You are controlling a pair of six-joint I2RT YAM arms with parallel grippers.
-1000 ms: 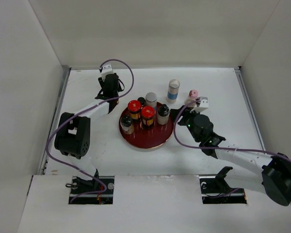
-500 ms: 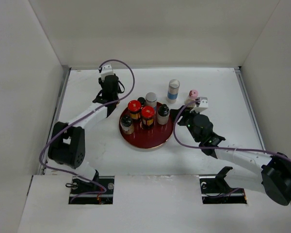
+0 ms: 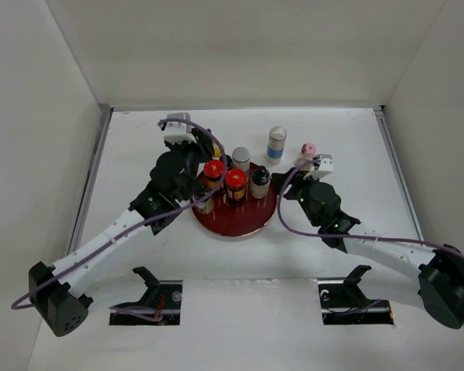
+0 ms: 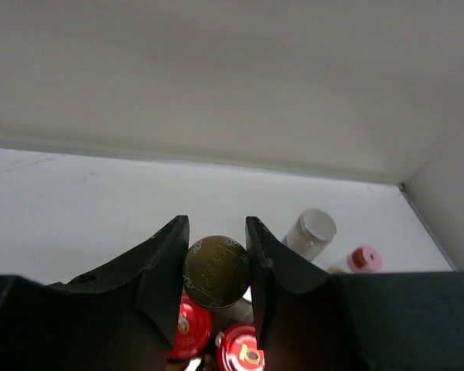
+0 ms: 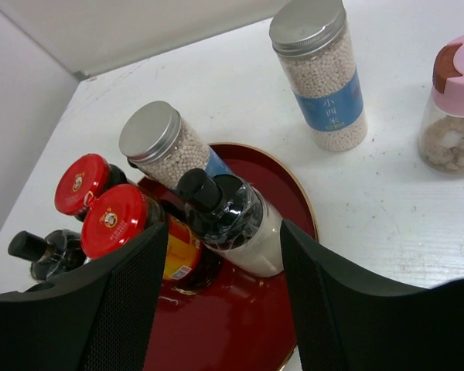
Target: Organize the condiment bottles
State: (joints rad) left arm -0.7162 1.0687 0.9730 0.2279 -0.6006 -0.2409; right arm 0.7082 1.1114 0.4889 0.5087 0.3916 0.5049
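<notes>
Raised from just behind and left of the plate, my left pincer point(image 4: 216, 229) pinches a gold-lidded jar point(image 4: 216, 270) right beside the red-lidded jars point(image 4: 187, 328) on the plate point(image 3: 240, 220), so setting it down blind could topple them, while the right pincer point(image 5: 223, 229) hovers spread nearby.

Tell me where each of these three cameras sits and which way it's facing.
Top external: high behind the bases, looking down on the table; left arm and right arm show.
Left wrist: faces the back wall; left pincer grips a gold-lidded jar.
Right wrist: looks down across the red plate; right pincer open.
Shared: the pink-capped jar appears in all three.
</notes>
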